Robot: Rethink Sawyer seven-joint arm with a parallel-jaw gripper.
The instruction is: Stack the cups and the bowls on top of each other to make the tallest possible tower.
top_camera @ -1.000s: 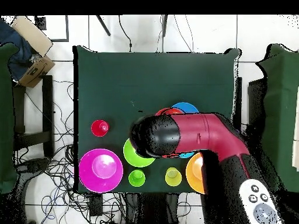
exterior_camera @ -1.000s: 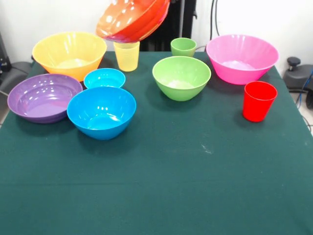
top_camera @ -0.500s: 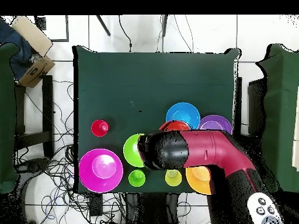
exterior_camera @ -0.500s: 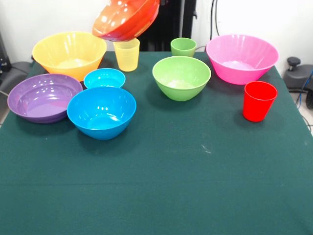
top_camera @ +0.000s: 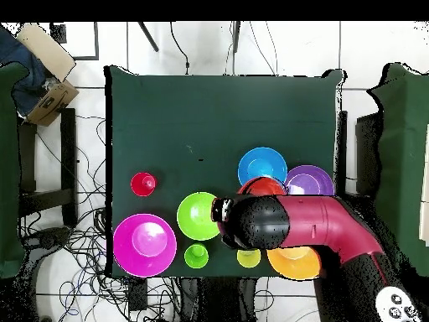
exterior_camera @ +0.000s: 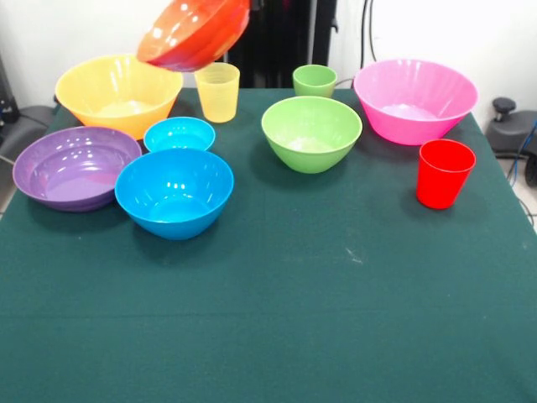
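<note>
Above the yellow-orange bowl (exterior_camera: 118,92), a tilted red-orange bowl (exterior_camera: 195,32) aloft.

dark green tablecloth (exterior_camera: 336,319), cardboard box (top_camera: 48,102) on the floor, black cables (top_camera: 84,243) beside the table

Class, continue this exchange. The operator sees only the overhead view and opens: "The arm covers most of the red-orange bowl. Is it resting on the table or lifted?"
Observer: Lifted. In the front view the red-orange bowl hangs tilted in the air, clear of the table.
Operator: What does the arm hide beneath it?
Observer: A small blue bowl, standing between the yellow-orange bowl and the big blue bowl.
Operator: Is anything stacked yet?
Observer: No. In the front view every bowl on the table stands alone and empty.
</note>
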